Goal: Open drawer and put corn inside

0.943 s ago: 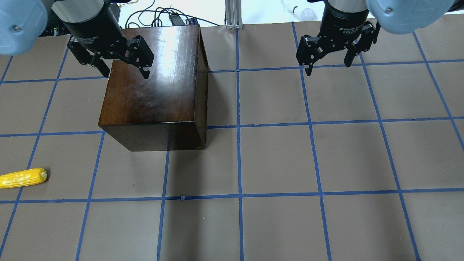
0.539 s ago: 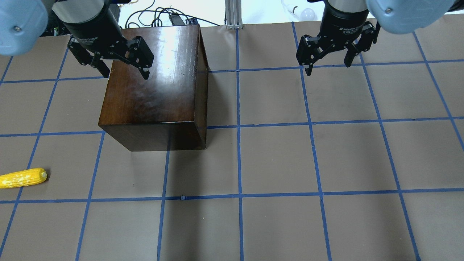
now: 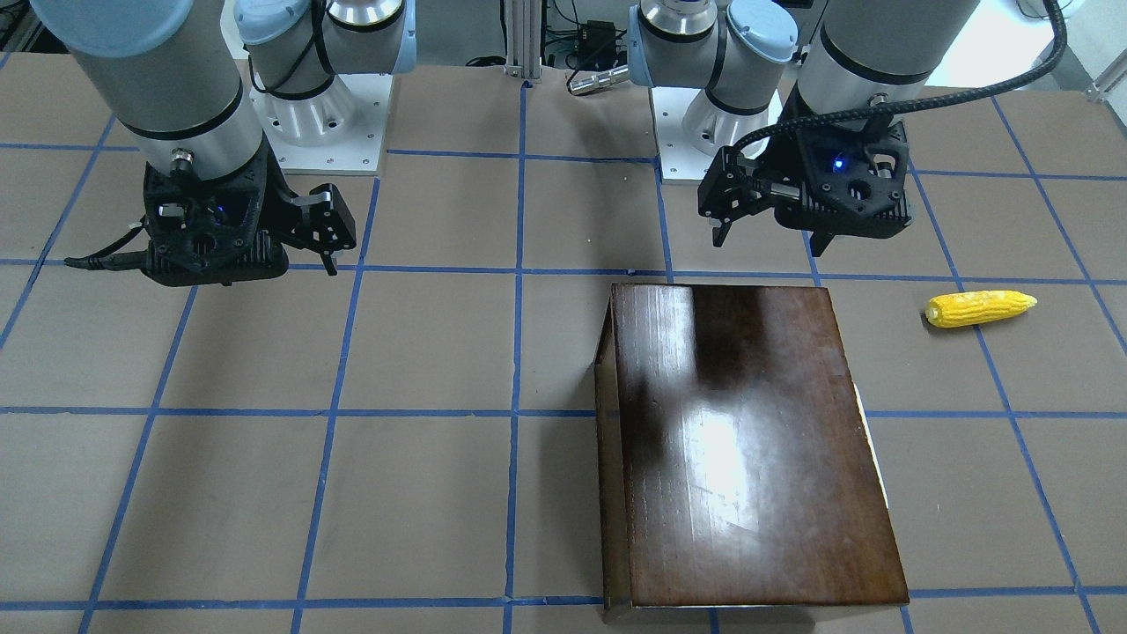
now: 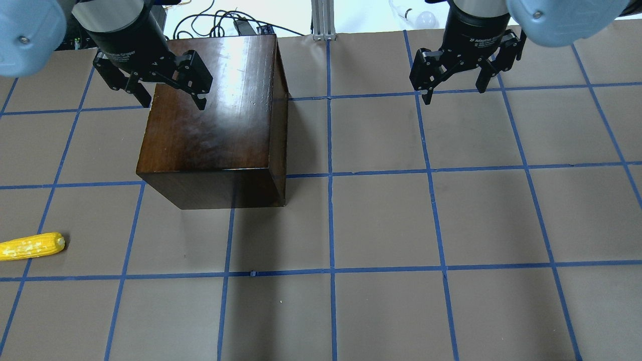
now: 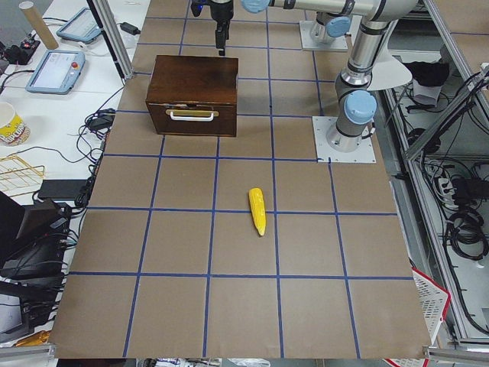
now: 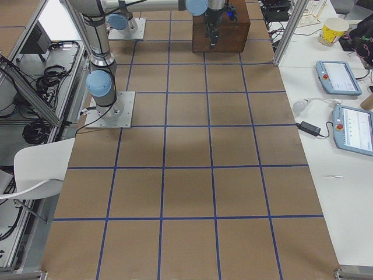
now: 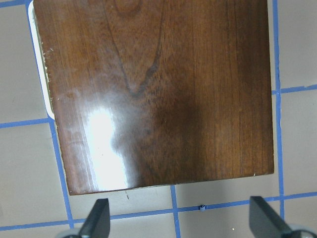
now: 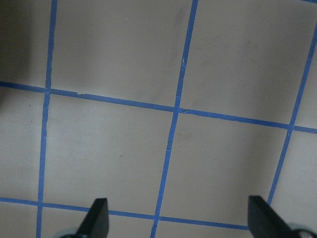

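Observation:
The glossy dark brown box (image 4: 215,125) stands on the table's left half. Its drawer (image 5: 192,116) is shut, and the front with a white handle faces the robot's left end. The yellow corn (image 4: 31,245) lies on the paper near the left edge, well apart from the box (image 3: 748,440); it also shows as the corn (image 3: 979,308) and the corn (image 5: 258,210). My left gripper (image 4: 173,103) hangs open over the box's far left corner, holding nothing. Beneath the left gripper (image 7: 181,220) lies the box top (image 7: 158,94). My right gripper (image 4: 455,94) is open and empty above bare paper.
Blue tape lines grid the brown paper. An aluminium post (image 4: 323,20), cables and a light bulb (image 4: 426,19) sit beyond the far edge. The arm bases (image 3: 308,114) stand on the robot's side. Tablets (image 6: 338,79) and a cup (image 6: 335,29) lie on a side bench.

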Action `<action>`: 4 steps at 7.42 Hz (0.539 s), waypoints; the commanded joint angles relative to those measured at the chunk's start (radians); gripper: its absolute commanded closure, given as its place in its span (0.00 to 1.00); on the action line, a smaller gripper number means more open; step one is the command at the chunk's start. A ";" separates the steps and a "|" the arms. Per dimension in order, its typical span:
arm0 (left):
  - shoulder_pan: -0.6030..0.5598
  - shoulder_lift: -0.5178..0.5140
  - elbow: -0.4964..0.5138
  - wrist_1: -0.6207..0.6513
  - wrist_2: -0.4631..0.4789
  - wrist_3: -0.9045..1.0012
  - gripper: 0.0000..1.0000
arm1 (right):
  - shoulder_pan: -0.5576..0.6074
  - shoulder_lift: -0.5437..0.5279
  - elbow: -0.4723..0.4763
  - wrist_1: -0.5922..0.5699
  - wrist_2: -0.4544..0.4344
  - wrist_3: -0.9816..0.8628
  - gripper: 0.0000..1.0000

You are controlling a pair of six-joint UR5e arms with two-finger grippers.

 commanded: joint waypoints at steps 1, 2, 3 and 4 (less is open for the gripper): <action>0.000 0.000 -0.002 0.002 0.000 0.000 0.00 | 0.000 0.000 0.000 0.001 0.000 0.000 0.00; 0.002 -0.004 -0.006 0.002 -0.002 -0.003 0.00 | 0.000 0.000 0.000 -0.001 0.000 0.000 0.00; 0.003 -0.012 -0.006 0.005 -0.003 -0.002 0.00 | 0.000 0.000 0.000 0.001 0.000 -0.001 0.00; 0.002 -0.014 -0.006 0.017 -0.002 -0.003 0.00 | 0.000 0.000 0.000 0.001 0.000 -0.001 0.00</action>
